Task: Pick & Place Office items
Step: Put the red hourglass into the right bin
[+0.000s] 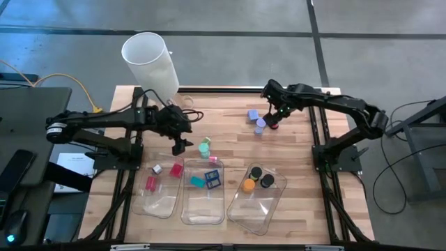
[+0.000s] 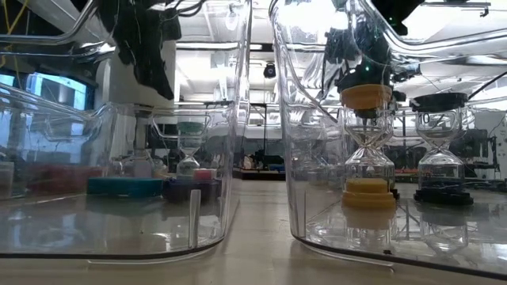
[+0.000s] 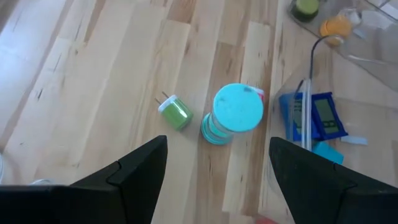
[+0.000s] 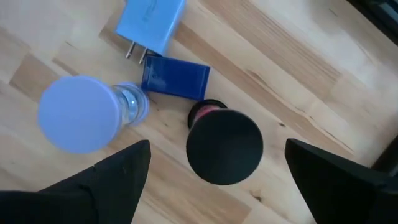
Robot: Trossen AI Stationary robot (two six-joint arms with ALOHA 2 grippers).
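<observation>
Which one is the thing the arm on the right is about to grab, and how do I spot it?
Look at the far right part of the wooden table, just beyond the three clear trays. There the right gripper hangs open over a small cluster of pieces. The black-topped hourglass timer stands between its fingers; its neighbours are a lavender-topped timer and two blue blocks.

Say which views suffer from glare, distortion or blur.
Low view: the clear tray walls bend and smear the room behind, bright ceiling lights glaring through. Left wrist view: the teal-capped timer sharp, far corner items soft. Right wrist view: the purple cap slightly blurred.
</observation>
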